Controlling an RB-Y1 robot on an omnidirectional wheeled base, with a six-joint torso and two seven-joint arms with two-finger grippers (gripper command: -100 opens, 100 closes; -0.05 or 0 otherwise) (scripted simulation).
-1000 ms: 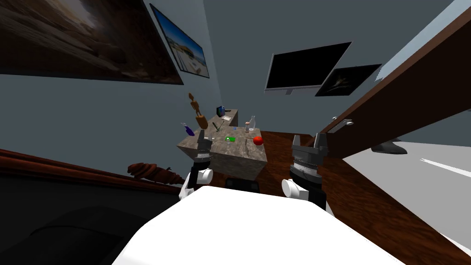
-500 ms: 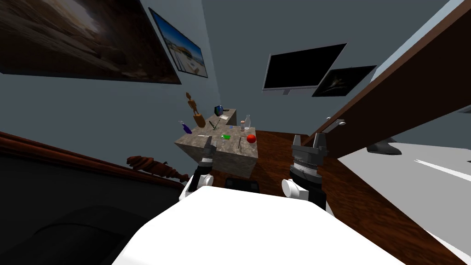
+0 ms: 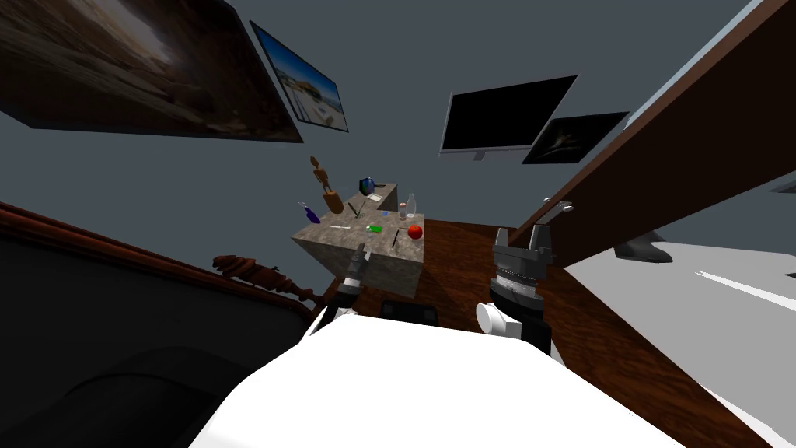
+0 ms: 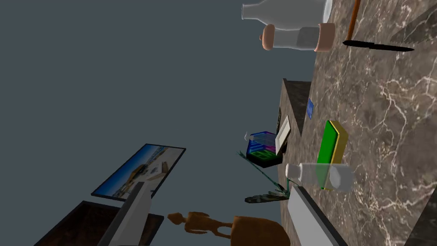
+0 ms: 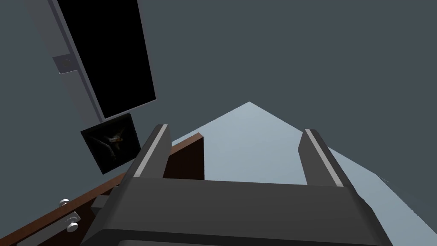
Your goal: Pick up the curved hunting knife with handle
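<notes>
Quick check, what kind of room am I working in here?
Probably a living room in a house: a wall-mounted screen, framed pictures, and a cluttered marble table on a wood floor.

I have backed off, marble table point(image 3: 392, 271) smaller and farther, left jaws dropped, still above tabletop level at its near edge

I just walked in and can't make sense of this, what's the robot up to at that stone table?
The robot faces a marble-topped table cluttered with small things. Its left tool is open, held out toward the table's near edge, gripping nothing. The knife, with a dark blade and a brown handle, lies flat on the top between a green block and a red ball, untouched. The right tool is open too, raised beside the chest.
</notes>
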